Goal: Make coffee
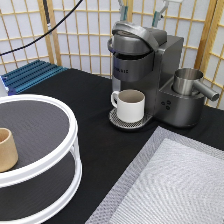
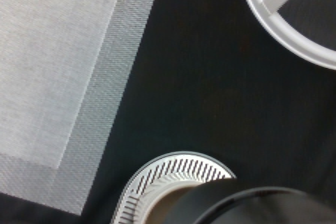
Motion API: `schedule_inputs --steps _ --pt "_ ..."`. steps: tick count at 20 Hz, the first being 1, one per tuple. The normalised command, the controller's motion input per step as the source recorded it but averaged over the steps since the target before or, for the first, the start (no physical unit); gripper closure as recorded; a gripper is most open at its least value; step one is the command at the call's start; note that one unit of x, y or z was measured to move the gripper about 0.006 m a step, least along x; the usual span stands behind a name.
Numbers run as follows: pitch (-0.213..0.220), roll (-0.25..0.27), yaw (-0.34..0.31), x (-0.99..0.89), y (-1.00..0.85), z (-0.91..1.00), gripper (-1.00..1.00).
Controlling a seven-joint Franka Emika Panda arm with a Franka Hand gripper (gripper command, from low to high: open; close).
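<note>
Mug [image 1: 131, 104] sits under the brewer [image 1: 145, 70].
Pincer at the top edge of the exterior view; it's open.

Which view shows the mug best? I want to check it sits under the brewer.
The exterior view: the whole cream-white mug stands upright on the round drip tray, below the coffee machine's head. The wrist view shows the drip tray's slotted grille beneath a dark blurred edge; only part of the mug can be made out there.
</note>
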Motion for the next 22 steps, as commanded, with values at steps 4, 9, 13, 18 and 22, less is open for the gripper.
schedule_inputs --steps 4,9,13,18,22 --pt "-0.071 0.035 -0.048 -0.13 -0.71 -0.31 -1.00" --pt "-0.097 0.012 -0.017 -0.01 -0.28 -0.79 -1.00" --pt "-0.097 -0.016 0.000 -0.13 0.11 -1.00 -1.00" --pt "-0.089 -0.027 0.000 -0.41 0.24 -0.89 -1.00" --pt "-0.040 -0.008 0.005 -0.25 0.11 -0.08 -1.00"
